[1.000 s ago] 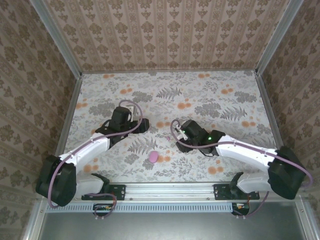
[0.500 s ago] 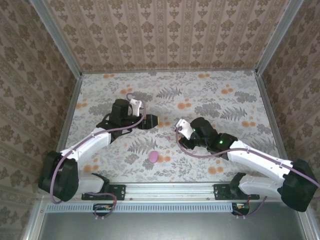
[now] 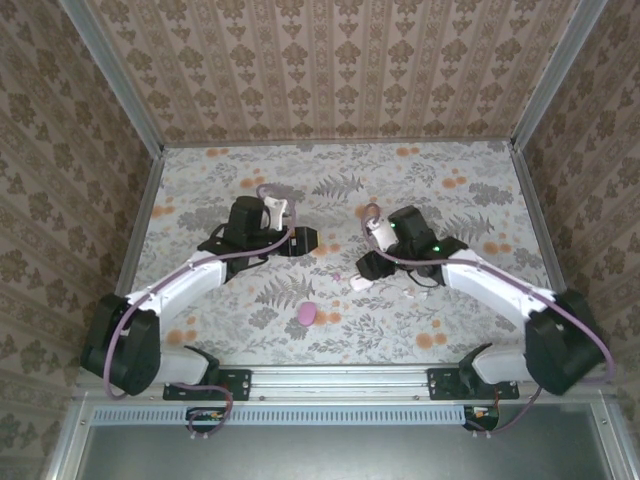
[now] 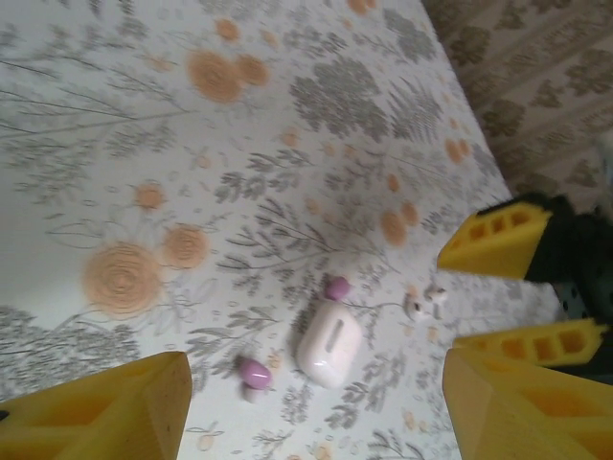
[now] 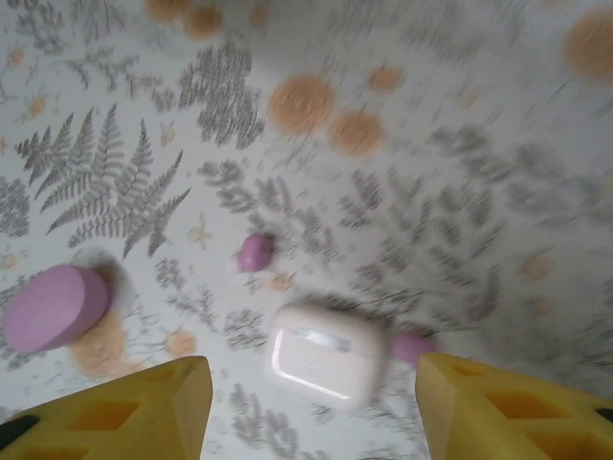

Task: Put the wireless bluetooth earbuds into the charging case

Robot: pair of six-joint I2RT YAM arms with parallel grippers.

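Note:
A shut white charging case [image 4: 329, 345] lies on the flowered table, also seen from above [image 3: 362, 283] and in the right wrist view [image 5: 326, 353]. One magenta earbud [image 4: 336, 287] touches its end and another [image 4: 254, 373] lies a little apart. White earbuds [image 4: 421, 305] rest just to its right. My left gripper [image 4: 316, 412] hovers open to the case's left [image 3: 300, 240], holding nothing. Above the case my right gripper [image 5: 311, 412] is open and empty, its place in the top view [image 3: 372, 266]. Magenta buds [image 5: 256, 252] [image 5: 412, 347] flank the case.
A shut pink case [image 3: 307, 314] lies nearer the table's front edge, also visible at the left of the right wrist view [image 5: 53, 307]. Patterned walls [image 3: 330, 70] enclose the table on three sides. The right gripper's yellow fingers [image 4: 498, 240] show beside the white earbuds.
My right gripper has opened wider and risen, its wrist swinging toward the back; the white case now shows on the table under it. My left gripper has narrowed a little and shifted right.

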